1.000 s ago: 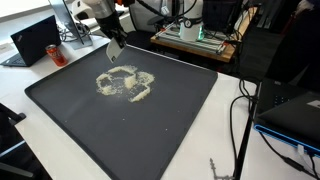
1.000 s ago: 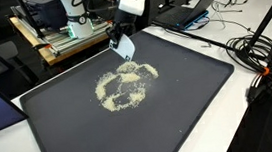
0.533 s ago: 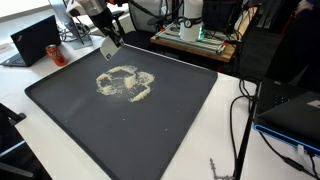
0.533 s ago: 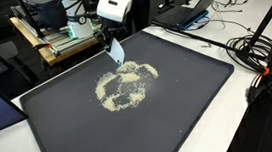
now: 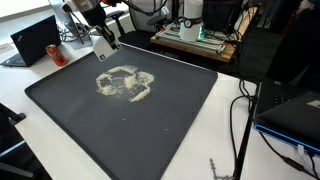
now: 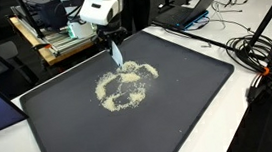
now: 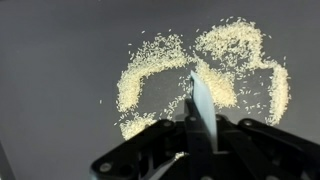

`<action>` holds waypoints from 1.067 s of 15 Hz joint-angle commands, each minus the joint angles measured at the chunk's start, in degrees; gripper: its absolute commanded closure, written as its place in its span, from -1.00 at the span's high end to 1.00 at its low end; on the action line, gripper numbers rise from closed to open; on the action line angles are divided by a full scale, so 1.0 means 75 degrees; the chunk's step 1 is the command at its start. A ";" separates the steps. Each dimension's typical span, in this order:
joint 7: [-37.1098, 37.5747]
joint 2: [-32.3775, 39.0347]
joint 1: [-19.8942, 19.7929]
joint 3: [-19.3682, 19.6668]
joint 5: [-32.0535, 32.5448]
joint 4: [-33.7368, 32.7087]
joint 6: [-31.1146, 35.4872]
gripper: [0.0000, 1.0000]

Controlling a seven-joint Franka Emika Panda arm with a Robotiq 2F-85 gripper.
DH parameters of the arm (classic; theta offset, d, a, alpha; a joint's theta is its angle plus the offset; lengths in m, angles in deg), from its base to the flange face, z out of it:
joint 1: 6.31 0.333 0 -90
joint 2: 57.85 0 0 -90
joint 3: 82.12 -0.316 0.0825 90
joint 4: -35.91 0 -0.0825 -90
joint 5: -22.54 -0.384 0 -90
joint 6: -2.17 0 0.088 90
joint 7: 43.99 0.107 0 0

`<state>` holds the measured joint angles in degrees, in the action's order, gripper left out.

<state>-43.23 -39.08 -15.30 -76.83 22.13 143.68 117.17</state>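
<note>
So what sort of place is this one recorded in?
Probably a robotics lab or office: a laptop on a white desk, loose cables, and bench electronics behind the black tray of scattered grains.

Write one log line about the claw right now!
claw: shut on thin white card | card: held above grain pile | grain pile: scattered on dark mat
</note>
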 commanded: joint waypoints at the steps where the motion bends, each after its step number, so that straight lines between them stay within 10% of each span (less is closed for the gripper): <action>1: -0.0328 0.0001 -0.0331 0.0022 -0.1024 0.0050 0.0390 -0.98; 16: -0.0192 0.0537 -0.1318 0.0270 -0.4019 0.0147 0.0881 -0.98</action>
<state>-45.11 -35.30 -23.94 -75.03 -3.19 143.83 122.09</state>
